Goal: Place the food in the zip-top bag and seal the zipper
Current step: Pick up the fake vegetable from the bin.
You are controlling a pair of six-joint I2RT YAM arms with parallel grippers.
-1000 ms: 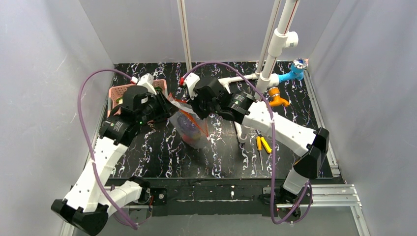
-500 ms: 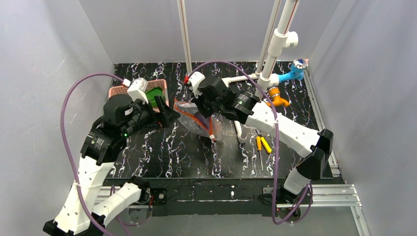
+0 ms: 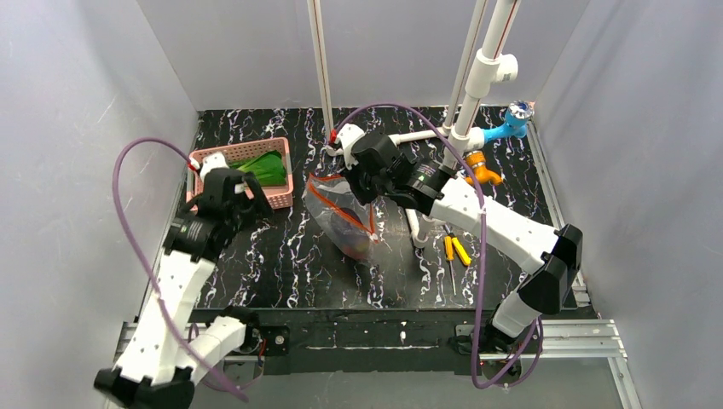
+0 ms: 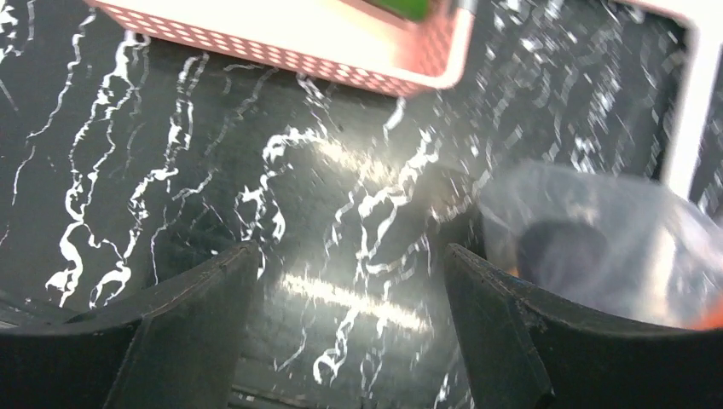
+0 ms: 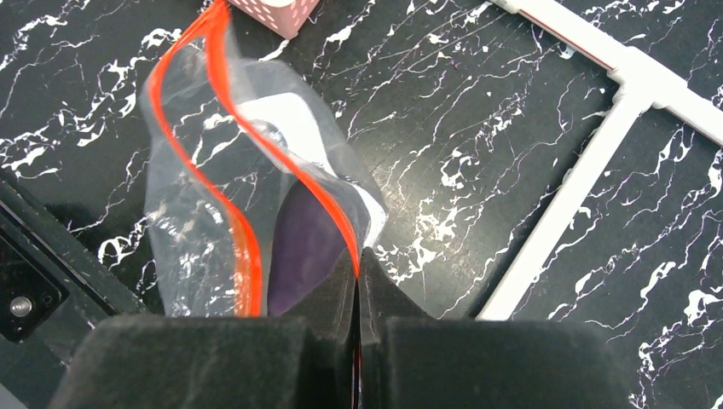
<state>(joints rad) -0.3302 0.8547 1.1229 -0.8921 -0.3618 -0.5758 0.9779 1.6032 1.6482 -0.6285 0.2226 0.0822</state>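
The clear zip-top bag stands open on the table, its red-orange zipper gaping in a curve. My right gripper is shut on the zipper strip partway along one side and holds that edge up; it shows in the top view. A dark purple eggplant lies inside the bag, with something orange-red low in it. Green bok choy lies in the pink basket. My left gripper is open and empty over bare table, between the basket and the bag.
Yellow-handled tools lie right of the bag. A white pipe frame runs along the table right of the bag, with upright pipes and blue and orange fittings behind. Walls close in on both sides.
My left gripper has let go of the bag and drawn back left to the basket. My right gripper still holds the zipper strip; the bag has shifted slightly right and sags open.
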